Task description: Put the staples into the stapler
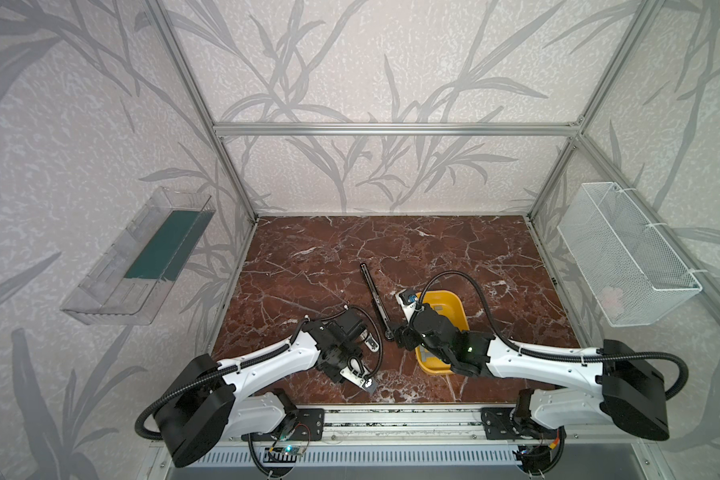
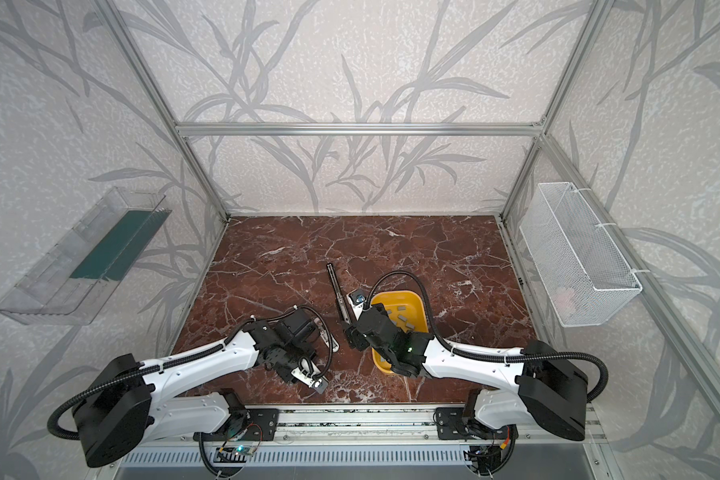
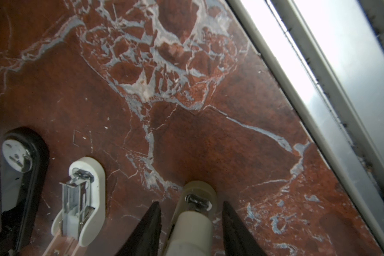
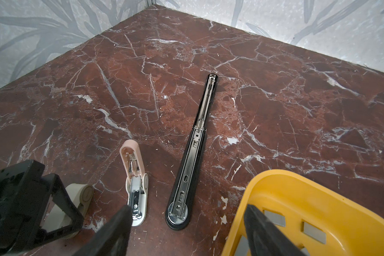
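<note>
Three staplers lie on the marble table. The cream stapler sits between the fingers of my left gripper, which is closing, and a strip of marble shows beside one finger. Beside it lie the pink-and-white stapler and the long black stapler, its metal channel facing up. The staples are grey strips in the yellow tray. My right gripper hangs wide open and empty over the tray's rim, with one finger above the tray and the other near the pink stapler.
A single loose staple lies on the marble near the pink stapler. The table's front metal rail runs close to the left gripper. A clear shelf hangs on the left wall and a white wire basket on the right.
</note>
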